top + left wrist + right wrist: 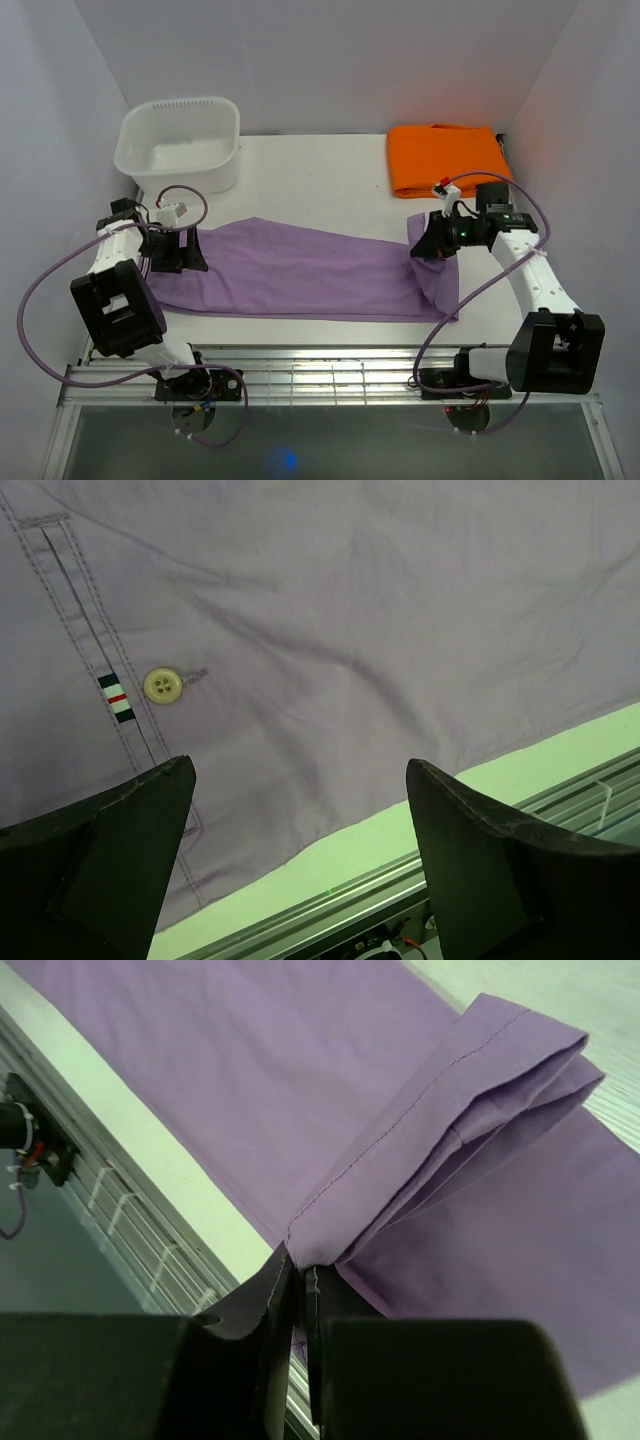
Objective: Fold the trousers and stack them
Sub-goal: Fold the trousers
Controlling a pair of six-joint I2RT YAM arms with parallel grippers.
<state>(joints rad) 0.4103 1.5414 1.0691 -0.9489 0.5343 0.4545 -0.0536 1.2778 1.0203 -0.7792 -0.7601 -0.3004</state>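
The lilac trousers [300, 270] lie flat across the table, waist end at the left and leg ends at the right. My right gripper [425, 243] is shut on the hem end of the legs [440, 1150] and holds it lifted, so the cloth drapes down from the pinch. My left gripper [172, 250] is open over the waist end. In the left wrist view its fingers [120, 850] stand wide apart above the cloth, near a button [163, 685] and a striped tab [116, 697]. Nothing is between them.
A white plastic tub [180, 143] stands at the back left. An orange folded cloth [447, 158] lies at the back right. A metal rail [330, 372] runs along the table's near edge, close to the trousers' lower edge.
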